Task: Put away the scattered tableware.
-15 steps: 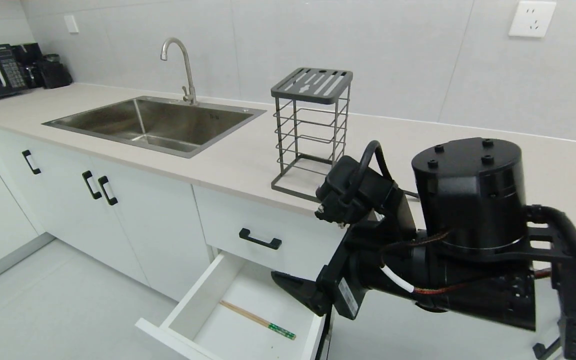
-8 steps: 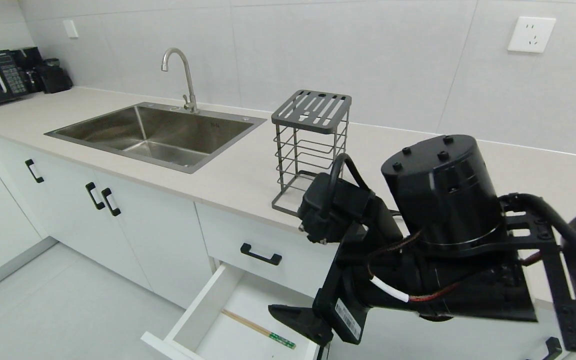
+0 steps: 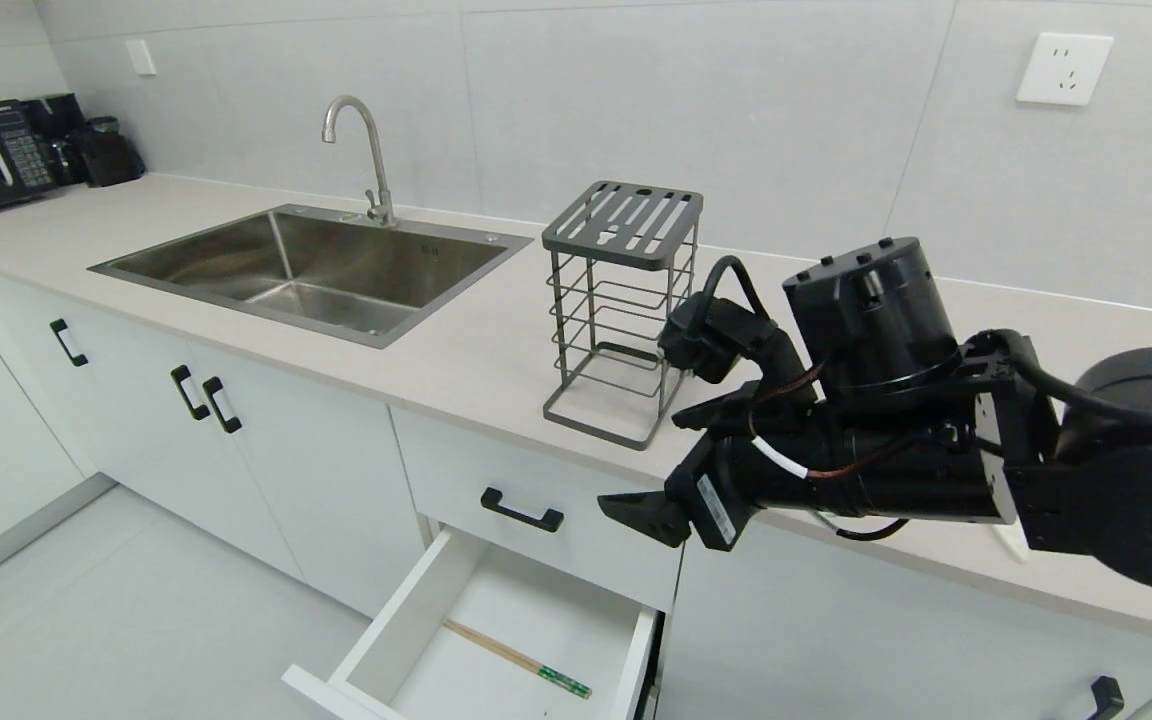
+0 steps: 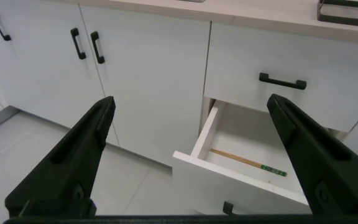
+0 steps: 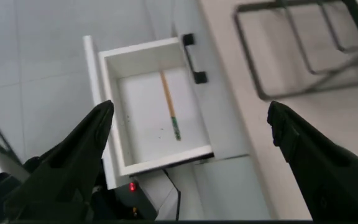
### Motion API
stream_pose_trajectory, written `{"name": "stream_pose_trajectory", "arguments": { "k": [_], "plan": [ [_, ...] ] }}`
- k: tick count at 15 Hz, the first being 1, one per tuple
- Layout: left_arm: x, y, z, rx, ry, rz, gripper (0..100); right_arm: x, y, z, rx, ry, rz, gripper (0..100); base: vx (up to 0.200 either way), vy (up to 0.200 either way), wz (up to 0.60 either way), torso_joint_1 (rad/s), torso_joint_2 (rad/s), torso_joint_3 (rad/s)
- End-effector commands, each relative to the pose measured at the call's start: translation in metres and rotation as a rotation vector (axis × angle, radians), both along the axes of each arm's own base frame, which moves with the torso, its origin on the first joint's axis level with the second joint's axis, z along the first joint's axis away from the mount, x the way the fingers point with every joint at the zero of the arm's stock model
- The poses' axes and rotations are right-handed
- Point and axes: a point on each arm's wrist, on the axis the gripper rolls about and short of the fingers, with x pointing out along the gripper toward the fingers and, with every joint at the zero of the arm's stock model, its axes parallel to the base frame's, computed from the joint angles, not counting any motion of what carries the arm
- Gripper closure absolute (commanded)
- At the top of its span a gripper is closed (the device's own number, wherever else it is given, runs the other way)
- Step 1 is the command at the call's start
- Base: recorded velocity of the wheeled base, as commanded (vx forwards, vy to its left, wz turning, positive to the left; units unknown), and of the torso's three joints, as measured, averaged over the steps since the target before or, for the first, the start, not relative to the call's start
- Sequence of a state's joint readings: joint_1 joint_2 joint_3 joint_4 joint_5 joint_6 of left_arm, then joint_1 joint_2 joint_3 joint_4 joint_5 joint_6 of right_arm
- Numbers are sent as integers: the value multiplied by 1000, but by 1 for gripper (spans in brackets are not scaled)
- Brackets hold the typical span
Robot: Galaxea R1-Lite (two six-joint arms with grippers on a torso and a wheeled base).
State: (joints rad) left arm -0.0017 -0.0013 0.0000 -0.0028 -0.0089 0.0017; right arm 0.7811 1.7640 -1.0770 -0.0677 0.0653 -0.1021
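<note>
Chopsticks (image 3: 516, 658): lying in open drawer (image 3: 391, 600) below table (image 3: 456, 350); right hand (image 5: 189, 107) & left hand (image 4: 189, 99) both spread, empty; risks: arm passing low could clip drawer front, right arm swinging beside wire rack (image 3: 616, 300) could topple it.

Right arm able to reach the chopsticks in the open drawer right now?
Probably yes. The drawer is pulled out, the chopsticks lie bare on its floor, and the right gripper hangs above it, fingers open, nothing between.
</note>
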Motion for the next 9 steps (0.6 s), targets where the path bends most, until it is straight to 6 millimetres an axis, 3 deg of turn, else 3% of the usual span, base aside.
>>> {"name": "stream_pose_trajectory", "arguments": {
  "k": [1,2,5,9],
  "plan": [
    [0,0,0,0,1,0,0,7,-37,-14,-23,23,-101,0,0,0,0,0,0,0],
    [0,0,0,0,3,0,0,7,-41,-16,-22,24,-111,0,0,0,0,0,0,0],
    [0,0,0,0,1,0,0,28,-78,-13,34,-31,-247,0,0,0,0,0,0,0],
    [0,0,0,0,1,0,0,42,-93,-8,44,-49,-312,0,0,0,0,0,0,0]
  ]
}}
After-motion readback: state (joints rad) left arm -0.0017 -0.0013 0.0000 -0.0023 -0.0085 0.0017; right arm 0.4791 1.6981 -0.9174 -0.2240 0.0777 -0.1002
